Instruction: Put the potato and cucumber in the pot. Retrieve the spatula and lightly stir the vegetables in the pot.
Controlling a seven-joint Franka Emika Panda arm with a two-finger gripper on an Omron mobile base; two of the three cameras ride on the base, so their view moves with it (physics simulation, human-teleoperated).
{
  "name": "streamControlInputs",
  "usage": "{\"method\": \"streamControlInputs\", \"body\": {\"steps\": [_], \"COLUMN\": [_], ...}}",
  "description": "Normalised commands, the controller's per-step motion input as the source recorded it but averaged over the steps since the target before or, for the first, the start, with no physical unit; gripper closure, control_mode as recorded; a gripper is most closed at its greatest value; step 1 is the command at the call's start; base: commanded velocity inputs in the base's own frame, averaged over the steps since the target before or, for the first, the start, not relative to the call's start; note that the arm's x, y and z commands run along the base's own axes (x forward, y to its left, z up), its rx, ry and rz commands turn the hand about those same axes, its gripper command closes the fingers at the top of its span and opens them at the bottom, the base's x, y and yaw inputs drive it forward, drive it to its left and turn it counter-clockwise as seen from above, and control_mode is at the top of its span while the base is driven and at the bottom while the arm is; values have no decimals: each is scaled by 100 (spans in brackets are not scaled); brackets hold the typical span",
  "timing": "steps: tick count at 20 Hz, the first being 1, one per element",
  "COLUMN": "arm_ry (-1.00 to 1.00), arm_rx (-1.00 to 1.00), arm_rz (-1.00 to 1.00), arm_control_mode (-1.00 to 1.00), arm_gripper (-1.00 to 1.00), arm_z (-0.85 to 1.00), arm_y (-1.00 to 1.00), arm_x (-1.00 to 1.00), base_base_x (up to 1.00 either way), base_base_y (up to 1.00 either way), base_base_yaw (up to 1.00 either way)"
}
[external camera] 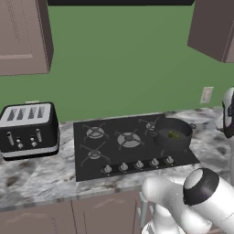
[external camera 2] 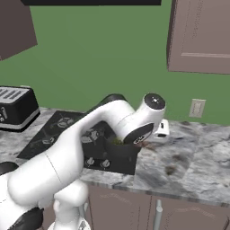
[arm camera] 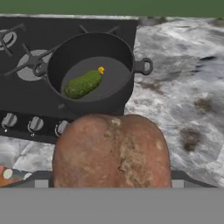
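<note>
I have the potato (arm camera: 113,151) close under my hand camera, so large that it hides my fingertips; I judge my claw is clamped on it, though the tips themselves are covered. The pot (arm camera: 94,76) lies ahead of the potato and a little to the left as my hand looks, past the row of stove knobs (arm camera: 35,124), with one side handle pointing toward the marbled tabletop (arm camera: 183,96). So the coming move, as I read it, is a carry forward over the knobs until the potato hangs above the pot's mouth, then a release.

Inside the pot lies the cucumber (arm camera: 83,84), flat on the bottom, its long axis slanting from the near left to the far right, with a small yellow tip at the far end. It takes up the pot's left half; the right half is bare, the better place to drop.

From the left base camera the pot (external camera: 173,133) sits on the stove's right front burner, green showing inside. The toaster (external camera: 28,129) stands well left of the pot.
</note>
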Motion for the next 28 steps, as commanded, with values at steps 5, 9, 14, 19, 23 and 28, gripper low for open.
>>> {"method": "streamControlInputs", "body": {"steps": [5,9,14,19,23,28], "arm_ry": [0,8,18,16,16,21], "arm_rx": [0,0,-4,-9,-1,0], "arm_rz": [-16,-15,-18,-19,-14,-1], "arm_control_mode": [-100,-100,-100,-100,-100,-100], "arm_gripper": [100,100,100,100,100,100], "arm_z": [27,45,25,2,-9,-31], "arm_y": [73,55,50,36,16,0], "arm_x": [3,16,21,36,39,47], "base_base_x": [0,0,0,0,0,0], "base_base_y": [0,0,0,0,0,0], "base_base_yaw": [0,0,0,0,0,0]}}
